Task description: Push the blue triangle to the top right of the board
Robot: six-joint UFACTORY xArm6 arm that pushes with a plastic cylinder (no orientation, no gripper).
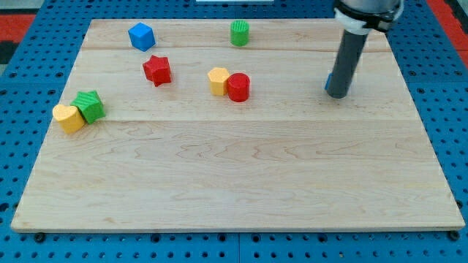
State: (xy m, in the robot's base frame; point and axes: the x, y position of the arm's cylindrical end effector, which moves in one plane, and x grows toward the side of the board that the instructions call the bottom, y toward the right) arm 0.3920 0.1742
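Note:
My rod comes down from the view's top right, and my tip rests on the wooden board at its right side. A small blue sliver shows at the rod's left edge; this is the blue triangle, almost wholly hidden behind the rod. My tip touches or nearly touches it; I cannot tell which.
A blue cube and a green cylinder lie near the top edge. A red star sits left of centre. A yellow block touches a red cylinder. A yellow block and green star touch at the left.

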